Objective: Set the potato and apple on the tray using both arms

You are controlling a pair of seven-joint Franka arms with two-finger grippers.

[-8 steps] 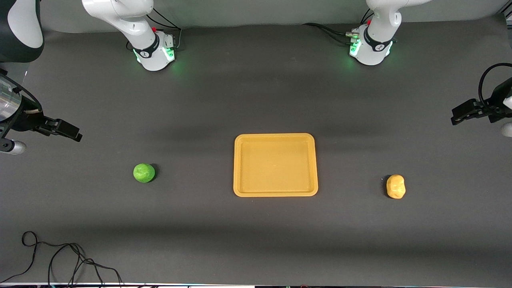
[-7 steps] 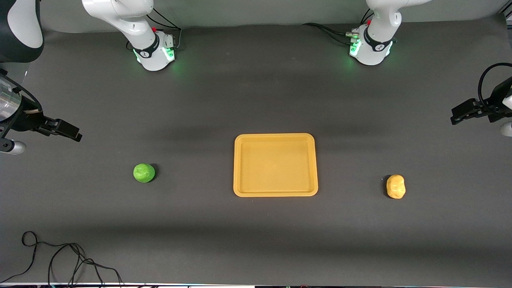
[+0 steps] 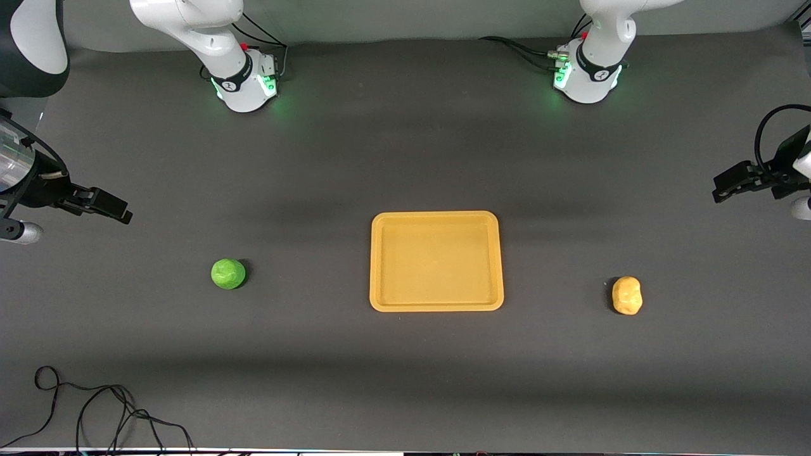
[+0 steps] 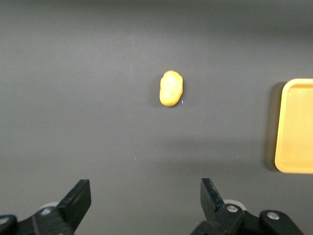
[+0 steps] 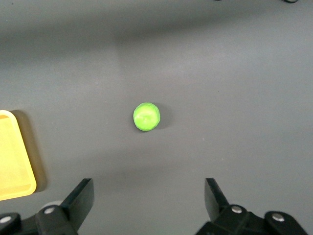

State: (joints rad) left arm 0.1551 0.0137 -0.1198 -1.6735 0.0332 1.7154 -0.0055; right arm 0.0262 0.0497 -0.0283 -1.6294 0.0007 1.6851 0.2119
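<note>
The yellow-orange tray (image 3: 436, 218) lies flat at the table's middle with nothing on it. The green apple (image 3: 228, 273) sits on the table toward the right arm's end; it also shows in the right wrist view (image 5: 146, 116). The yellow potato (image 3: 626, 295) lies toward the left arm's end; it also shows in the left wrist view (image 4: 171, 88). My right gripper (image 3: 120, 212) is open and empty, up over the table's end beside the apple. My left gripper (image 3: 722, 187) is open and empty, up over the table's end beside the potato.
A black cable (image 3: 95, 411) lies coiled at the table's near corner on the right arm's end. The tray's edge shows in the left wrist view (image 4: 296, 127) and in the right wrist view (image 5: 14, 161). The arm bases (image 3: 244, 82) stand along the back edge.
My left gripper has shifted slightly toward the table's middle. The right gripper has barely moved. The apple, potato and tray lie where they were.
</note>
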